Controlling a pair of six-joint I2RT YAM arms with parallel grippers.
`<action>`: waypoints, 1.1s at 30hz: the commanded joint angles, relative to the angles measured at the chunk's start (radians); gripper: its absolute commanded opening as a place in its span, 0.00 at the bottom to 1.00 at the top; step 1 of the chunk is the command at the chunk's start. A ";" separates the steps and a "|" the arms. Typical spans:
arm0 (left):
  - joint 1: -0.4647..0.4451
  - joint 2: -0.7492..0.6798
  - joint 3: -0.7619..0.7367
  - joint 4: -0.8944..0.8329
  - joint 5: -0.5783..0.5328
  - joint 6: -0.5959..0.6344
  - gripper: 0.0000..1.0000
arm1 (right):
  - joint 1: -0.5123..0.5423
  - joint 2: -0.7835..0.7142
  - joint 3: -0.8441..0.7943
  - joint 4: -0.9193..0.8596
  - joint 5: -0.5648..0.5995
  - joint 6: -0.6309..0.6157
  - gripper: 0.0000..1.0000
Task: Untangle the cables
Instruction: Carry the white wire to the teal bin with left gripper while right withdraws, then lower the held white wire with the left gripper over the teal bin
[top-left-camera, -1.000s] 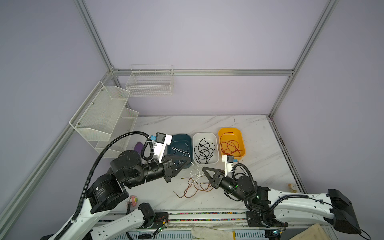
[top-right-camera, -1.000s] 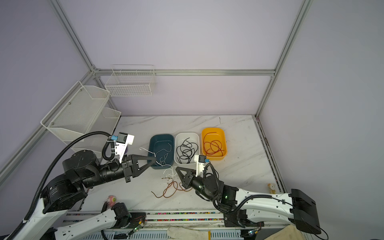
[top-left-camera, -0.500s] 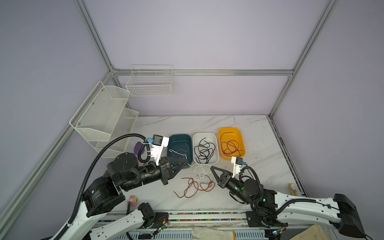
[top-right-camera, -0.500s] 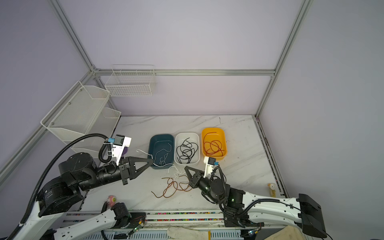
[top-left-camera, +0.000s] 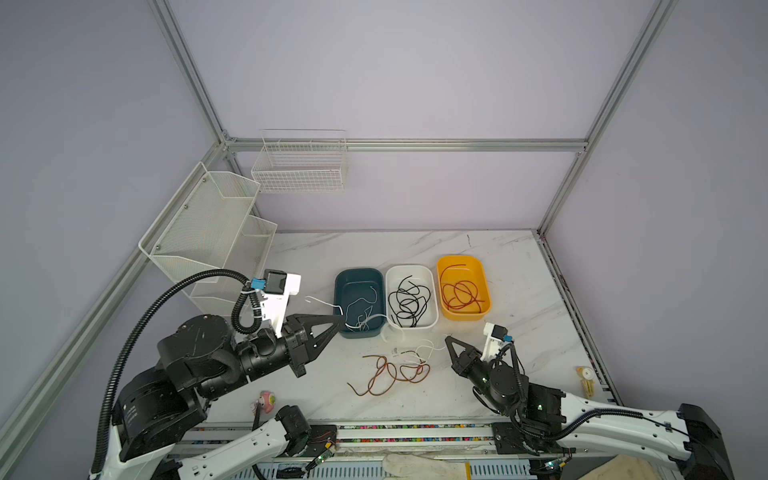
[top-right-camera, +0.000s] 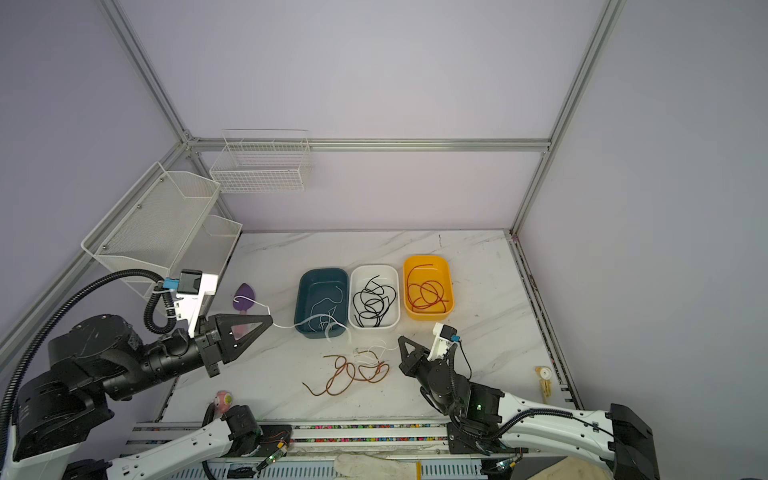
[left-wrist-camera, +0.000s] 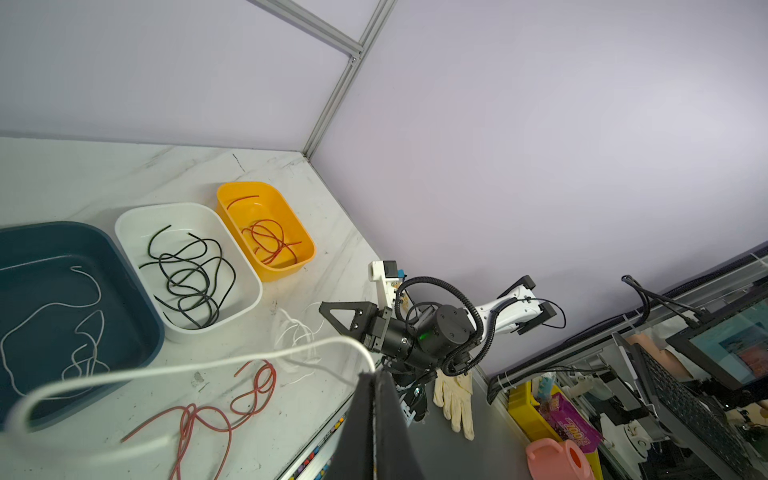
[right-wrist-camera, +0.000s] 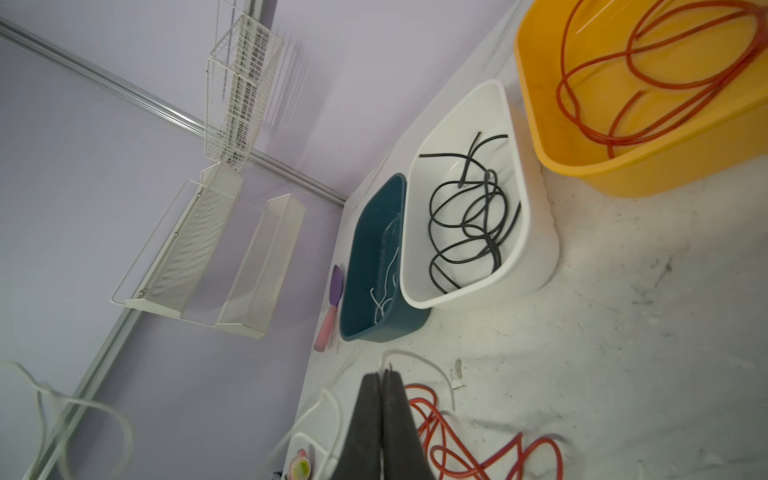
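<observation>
Cables (top-left-camera: 409, 301) lay sorted in teal bin (top-left-camera: 337, 291), white bin (top-left-camera: 409, 268), orange bin (top-left-camera: 486, 286) at far centre; left gripper (top-left-camera: 338, 322) and right gripper (top-left-camera: 448, 338) both pinched shut on white cable (left-wrist-camera: 208, 365); orange-red cable (top-left-camera: 379, 370) left loose near front.

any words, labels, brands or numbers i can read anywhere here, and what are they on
No text can be read for certain.
Purple packet off the table, left wrist view: yellow print, too blurred to read.
Monitor: a picture, nothing legible.
Blue tray, white tray, yellow tray: no labels visible.
</observation>
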 joint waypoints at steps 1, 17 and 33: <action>0.004 -0.002 0.090 -0.020 -0.046 0.048 0.00 | -0.020 0.022 -0.012 -0.057 0.000 0.050 0.00; 0.004 0.024 0.109 -0.042 -0.100 0.115 0.00 | -0.078 -0.015 0.026 -0.124 -0.105 -0.080 0.00; 0.004 0.112 0.010 -0.030 -0.182 0.233 0.00 | -0.081 -0.114 0.182 -0.322 -0.013 -0.243 0.00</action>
